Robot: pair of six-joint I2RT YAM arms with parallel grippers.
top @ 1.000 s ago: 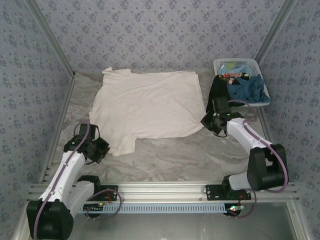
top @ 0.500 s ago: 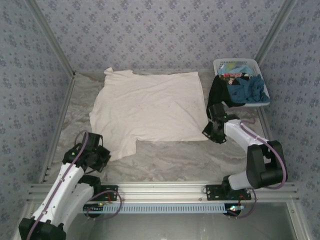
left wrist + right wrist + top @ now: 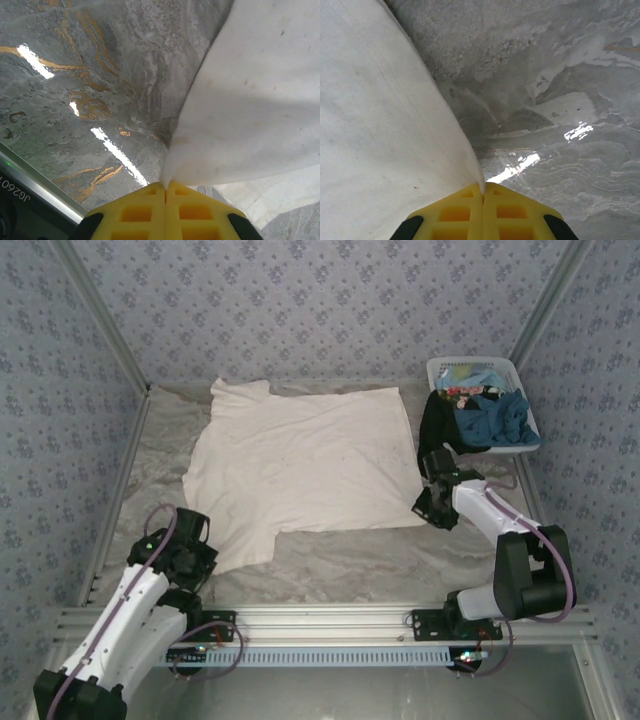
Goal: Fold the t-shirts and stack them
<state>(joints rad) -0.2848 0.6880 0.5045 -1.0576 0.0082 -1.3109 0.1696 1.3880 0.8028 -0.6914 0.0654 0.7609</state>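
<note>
We are flattening the off-white t-shirt [image 3: 300, 465] across the middle of the surface [image 3: 400, 560], left tool [image 3: 165, 186] and right tool [image 3: 483, 186] clenched on its near corners (cloth taut). Next, we judge, more flattening from the far edge.

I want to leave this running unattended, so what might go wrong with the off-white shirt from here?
The left gripper and right gripper each pinch just a small tip of the off-white t-shirt; a pull might slip it free. The black shirt hangs over the basket rim near the right gripper, which might snag it.
</note>
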